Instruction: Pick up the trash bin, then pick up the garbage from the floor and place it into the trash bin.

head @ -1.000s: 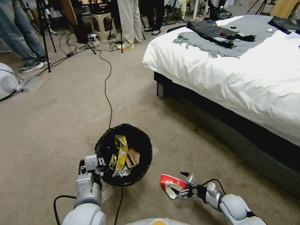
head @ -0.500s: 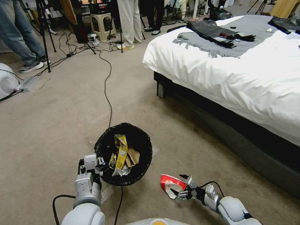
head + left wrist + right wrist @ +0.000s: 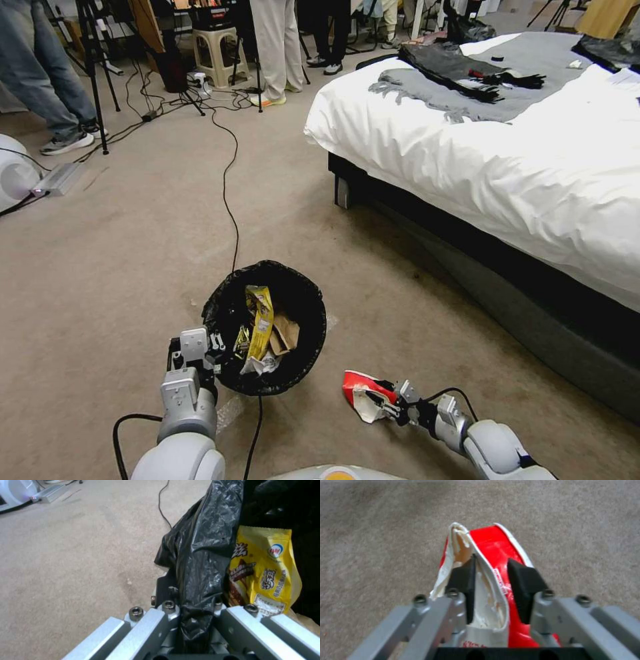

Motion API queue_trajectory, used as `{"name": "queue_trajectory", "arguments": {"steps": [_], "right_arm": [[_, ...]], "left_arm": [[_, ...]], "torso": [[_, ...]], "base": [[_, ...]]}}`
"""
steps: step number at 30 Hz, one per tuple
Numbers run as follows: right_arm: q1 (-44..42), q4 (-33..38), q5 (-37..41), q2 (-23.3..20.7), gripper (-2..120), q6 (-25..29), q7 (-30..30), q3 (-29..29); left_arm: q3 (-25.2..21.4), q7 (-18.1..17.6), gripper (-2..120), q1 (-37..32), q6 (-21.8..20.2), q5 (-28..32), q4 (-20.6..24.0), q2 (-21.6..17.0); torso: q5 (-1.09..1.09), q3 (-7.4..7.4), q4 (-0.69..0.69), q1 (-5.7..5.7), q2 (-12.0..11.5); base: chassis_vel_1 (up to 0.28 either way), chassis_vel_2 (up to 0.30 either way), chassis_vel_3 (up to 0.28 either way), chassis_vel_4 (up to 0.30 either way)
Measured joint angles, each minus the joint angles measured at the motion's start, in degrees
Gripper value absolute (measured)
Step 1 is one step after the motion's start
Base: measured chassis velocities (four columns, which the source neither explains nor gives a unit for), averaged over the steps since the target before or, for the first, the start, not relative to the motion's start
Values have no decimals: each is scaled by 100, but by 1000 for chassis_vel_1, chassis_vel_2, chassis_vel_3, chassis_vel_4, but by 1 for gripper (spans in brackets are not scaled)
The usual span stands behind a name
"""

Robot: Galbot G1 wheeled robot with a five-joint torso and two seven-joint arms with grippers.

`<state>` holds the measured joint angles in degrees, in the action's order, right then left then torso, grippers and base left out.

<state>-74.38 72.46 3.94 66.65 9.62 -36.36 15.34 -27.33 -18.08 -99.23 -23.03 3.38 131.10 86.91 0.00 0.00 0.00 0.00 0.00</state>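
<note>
Red carton (image 3: 365, 395) is between my right gripper's (image 3: 389, 407) closing fingers, low over the carpet (image 3: 120, 253) beside the bin (image 3: 267, 327). My left gripper (image 3: 196, 610) is clamped on the bin's bag-lined rim, wrappers (image 3: 260, 320) inside.

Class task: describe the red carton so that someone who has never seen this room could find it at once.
Start at the white bed, then drop to the carpet beside the trash bin. Right of it, the right claw is closing on a flattened red carton, the one red-and-white piece outside the bin.

Beige carpet (image 3: 120, 253); white-covered bed (image 3: 507, 160) at right; plastic stool (image 3: 219, 55) behind.
</note>
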Motion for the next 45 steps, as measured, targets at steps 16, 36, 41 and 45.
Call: {"name": "queue_trajectory", "arguments": {"steps": [16, 36, 41, 45], "right_arm": [[-66, 76, 168, 9, 0, 72, 9, 44], [-486, 2862, 924, 321, 0, 460, 1192, 472], [-484, 3974, 1404, 382, 0, 470, 1464, 450], [-483, 4747, 1746, 298, 0, 523, 1508, 250]], "left_arm": [[18, -5, 0, -3, -128, 48, -2, -21], [38, -4, 0, 23, -78, 52, -213, -38], [75, -4, 0, 7, -38, 28, -270, -30], [101, 0, 0, 11, -24, 4, -300, -42]], "torso": [[-2, 0, 0, 0, 0], [-2, 0, 1, 0, 0], [-1, 0, 0, 0, 0], [-1, 0, 1, 0, 0]], "base": [[0, 0, 0, 0], [0, 0, 0, 0], [0, 0, 0, 0], [0, 0, 0, 0]]}}
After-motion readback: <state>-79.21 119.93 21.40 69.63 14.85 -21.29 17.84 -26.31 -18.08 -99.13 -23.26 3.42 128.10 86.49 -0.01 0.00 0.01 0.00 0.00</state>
